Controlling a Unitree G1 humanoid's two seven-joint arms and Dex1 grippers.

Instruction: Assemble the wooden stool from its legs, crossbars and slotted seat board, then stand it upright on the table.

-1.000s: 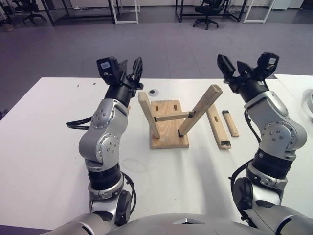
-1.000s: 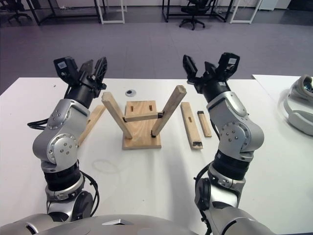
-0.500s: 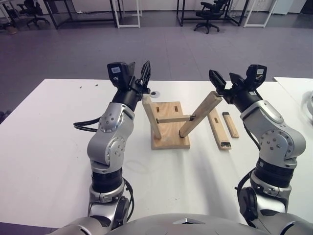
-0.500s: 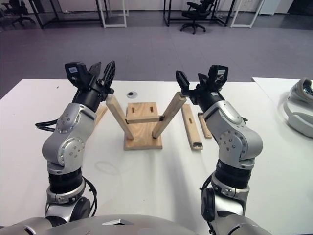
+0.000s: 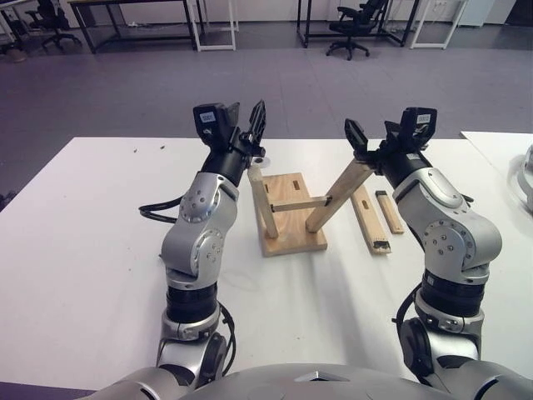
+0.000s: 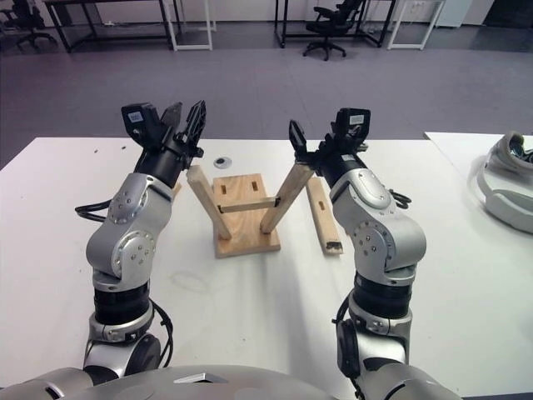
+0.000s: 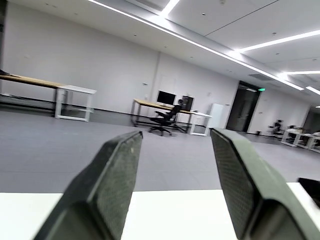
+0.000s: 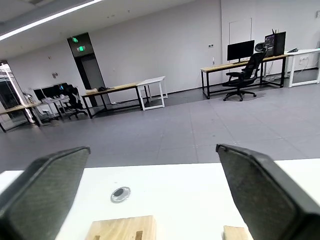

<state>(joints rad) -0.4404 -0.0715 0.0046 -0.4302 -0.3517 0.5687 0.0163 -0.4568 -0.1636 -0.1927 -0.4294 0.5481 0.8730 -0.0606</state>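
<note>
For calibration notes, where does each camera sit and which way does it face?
Eye views: on the head, looking down over both arms at the half-built stool.
Left wrist view: behind the left end effector, facing the room; its fingers show.
Right wrist view: behind the right end effector, facing likewise; fingers show.
Shared with eye views: the seat board.

Reads as an open-plan office or lab hall — wide grey floor (image 5: 291, 92), metal-framed desks (image 8: 220, 67) in rows, black swivel chairs (image 8: 245, 75), monitors (image 8: 240, 50) on a far desk. Strip lights (image 8: 50, 19) along the ceiling and a green exit sign (image 8: 75, 39) over a dark doorway; up close, a plain white worktable (image 5: 83, 208).
</note>
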